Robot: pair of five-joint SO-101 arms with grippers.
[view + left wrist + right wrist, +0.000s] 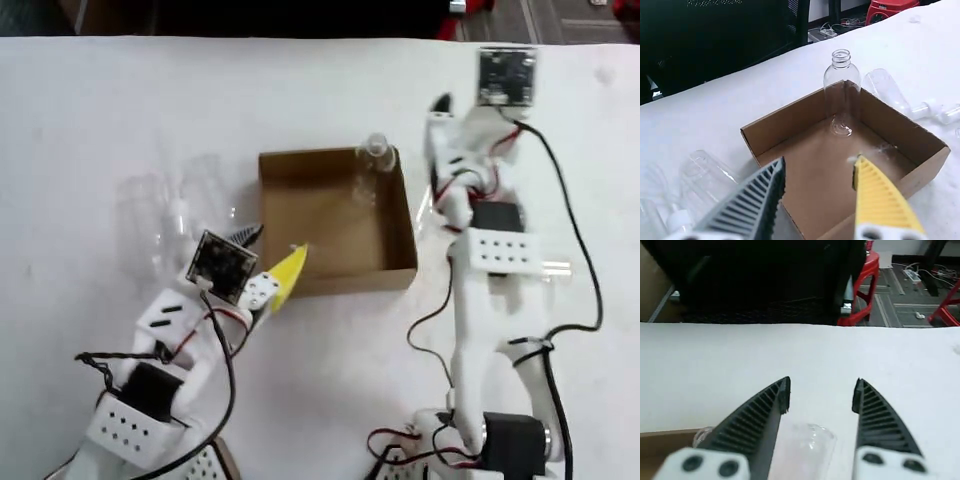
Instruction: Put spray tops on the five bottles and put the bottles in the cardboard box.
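Pickup is judged in hand: left gripper and right gripper are held apart; the bottle beneath must be grasped.

Cardboard box near centre of white table. Clear bottle upright in box's 1 o'clock corner, no top on neck. Left gripper at box's 7 o'clock corner, jaws apart: black finger outside box wall, yellow finger over box edge. Clear bottles at 9 o'clock from box, count unclear. Right gripper at 2 o'clock from box, just beside bottle.
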